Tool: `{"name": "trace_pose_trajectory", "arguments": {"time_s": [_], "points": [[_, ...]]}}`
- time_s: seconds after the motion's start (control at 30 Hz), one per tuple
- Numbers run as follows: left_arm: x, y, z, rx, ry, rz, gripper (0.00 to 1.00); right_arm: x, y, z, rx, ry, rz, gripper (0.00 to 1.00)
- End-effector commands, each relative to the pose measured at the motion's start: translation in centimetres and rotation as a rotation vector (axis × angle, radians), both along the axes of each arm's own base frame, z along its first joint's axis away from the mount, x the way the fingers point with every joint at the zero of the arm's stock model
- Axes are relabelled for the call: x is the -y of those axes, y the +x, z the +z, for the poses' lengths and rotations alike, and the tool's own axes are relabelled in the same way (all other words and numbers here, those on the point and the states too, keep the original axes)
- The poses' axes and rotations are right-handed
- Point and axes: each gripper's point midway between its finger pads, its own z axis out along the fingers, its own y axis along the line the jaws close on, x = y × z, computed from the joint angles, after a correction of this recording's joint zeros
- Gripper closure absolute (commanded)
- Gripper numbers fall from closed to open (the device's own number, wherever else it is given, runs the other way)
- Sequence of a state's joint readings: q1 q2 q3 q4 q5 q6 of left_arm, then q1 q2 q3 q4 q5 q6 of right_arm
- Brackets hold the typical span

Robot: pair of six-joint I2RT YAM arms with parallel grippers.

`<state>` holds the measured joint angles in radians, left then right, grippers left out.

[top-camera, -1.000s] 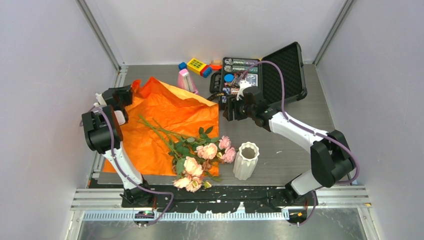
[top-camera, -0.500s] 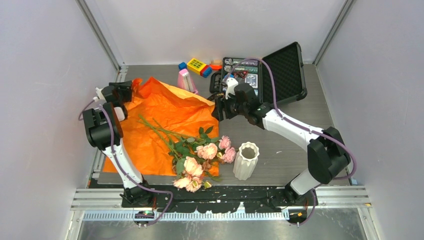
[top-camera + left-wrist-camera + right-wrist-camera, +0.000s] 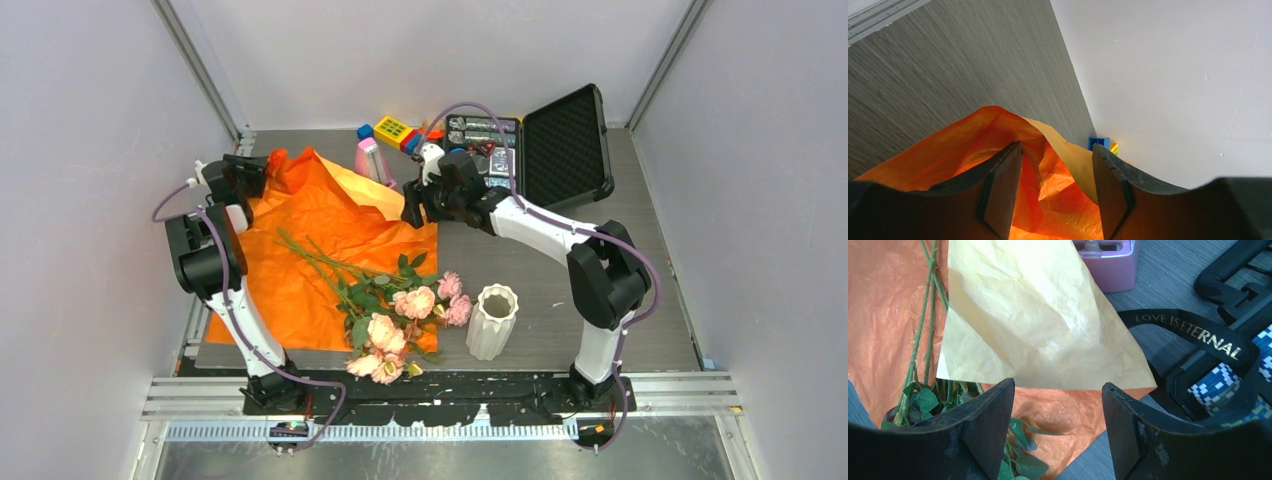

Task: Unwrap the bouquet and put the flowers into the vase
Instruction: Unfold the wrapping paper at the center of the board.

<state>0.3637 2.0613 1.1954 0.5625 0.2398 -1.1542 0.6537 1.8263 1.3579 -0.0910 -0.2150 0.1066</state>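
Orange paper [image 3: 290, 280] w/ pale-yellow underside; pink/peach flowers [image 3: 418, 302], grn stems; white ribbed vase [image 3: 492, 325].

The flowers [image 3: 400, 300] lie on the paper [image 3: 290, 280], left half of the table [image 3: 600, 290] (blooms nearest its near edge). The vase [image 3: 492, 322] stands just right.

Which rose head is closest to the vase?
The front pink rose, just left of the white vase; the other pink one lies farther back, the peach roses farther left.
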Motion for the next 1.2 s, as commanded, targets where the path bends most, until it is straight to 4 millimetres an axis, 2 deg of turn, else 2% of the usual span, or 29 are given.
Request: {"name": "trace_pose_trajectory", "arguments": {"time_s": [0.0, 0.13, 0.27, 0.4, 0.53, 0.63, 0.73, 0.87, 0.93, 0.97, 1.0, 1.03, 1.13, 1.17], "points": [[0.0, 0.5, 0.8, -0.003, 0.041, -0.026, 0.44, -2.0, 0.6, 3.3, 0.081, 0.055, 0.045, 0.30], [0.0, 0.6, 0.2, -0.018, 0.034, -0.031, 0.44, -2.1, -0.1, 3.5, 0.088, 0.038, 0.059, 0.30], [0.0, 0.5, -0.4, -0.036, 0.030, -0.030, 0.44, -2.3, -1.7, 3.8, 0.112, 0.004, 0.078, 0.30], [-0.1, 0.4, -0.8, -0.045, 0.033, -0.033, 0.45, -3.5, -3.4, 4.1, 0.145, -0.021, 0.102, 0.30], [-0.4, 0.3, -1.1, -0.060, 0.039, -0.032, 0.46, -4.4, -3.5, 4.0, 0.163, -0.040, 0.107, 0.30], [-0.7, 0.1, -1.2, -0.069, 0.045, -0.031, 0.47, -4.7, -3.0, 3.8, 0.191, -0.072, 0.101, 0.30], [-1.1, -0.1, -1.4, -0.075, 0.044, -0.029, 0.47, -4.2, -1.3, 3.4, 0.233, -0.117, 0.019, 0.29], [-1.3, -0.2, -1.8, -0.085, 0.044, -0.030, 0.48, -3.6, 0.8, 3.9, 0.282, -0.135, -0.078, 0.30], [-1.4, -0.3, -1.9, -0.089, 0.042, -0.031, 0.48, -3.6, 1.5, 4.3, 0.302, -0.139, -0.106, 0.42], [-1.4, -0.3, -2.1, -0.092, 0.041, -0.031, 0.48, -3.5, 1.8, 4.3, 0.306, -0.147, -0.116, 0.56], [-1.4, -0.3, -2.2, -0.094, 0.040, -0.030, 0.48, -3.6, 2.1, 4.1, 0.308, -0.155, -0.116, 0.63], [-1.5, -0.4, -2.2, -0.094, 0.039, -0.029, 0.48, -3.6, 2.3, 3.9, 0.307, -0.161, -0.118, 0.75], [-1.6, -0.5, -2.6, -0.106, 0.040, -0.029, 0.48, -3.4, 3.6, 3.1, 0.308, -0.186, -0.141, 0.96], [-1.6, -0.5, -2.7, -0.112, 0.041, -0.028, 0.48, -2.9, 4.2, 3.0, 0.306, -0.194, -0.162, 0.98]]}}
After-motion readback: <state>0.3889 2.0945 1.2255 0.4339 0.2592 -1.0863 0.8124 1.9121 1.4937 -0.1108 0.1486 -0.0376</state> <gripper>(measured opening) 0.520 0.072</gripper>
